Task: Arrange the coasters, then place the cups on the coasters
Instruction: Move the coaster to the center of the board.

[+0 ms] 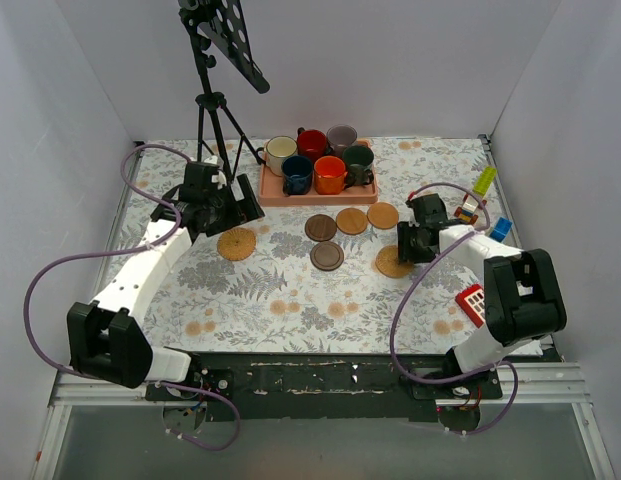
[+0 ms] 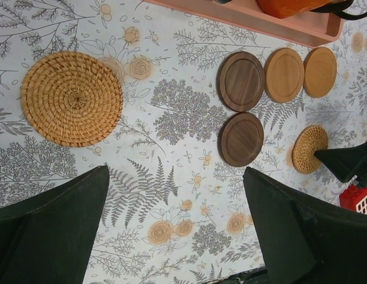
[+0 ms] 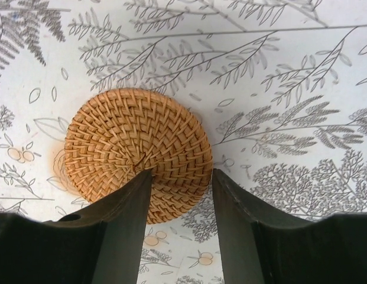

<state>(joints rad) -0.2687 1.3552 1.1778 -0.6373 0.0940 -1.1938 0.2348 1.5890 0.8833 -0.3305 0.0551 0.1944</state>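
**Hands apart over coasters**

Poising right hand (image 3: 177,175), fingers apart, over woven coaster (image 3: 136,133) on surface (image 1: 290,292). Hovering left hand (image 2: 176,171), spread wide, near other woven coaster (image 2: 72,97). Leaving 4 wooden coasters (image 1: 321,227) between, 6 cups (image 1: 329,176) in pink tray (image 1: 271,198) beyond.

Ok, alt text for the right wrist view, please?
A round woven coaster lies flat on a leaf-and-flower tablecloth. The right tool is over its lower edge, with its two dark fingers apart and the coaster showing between them.
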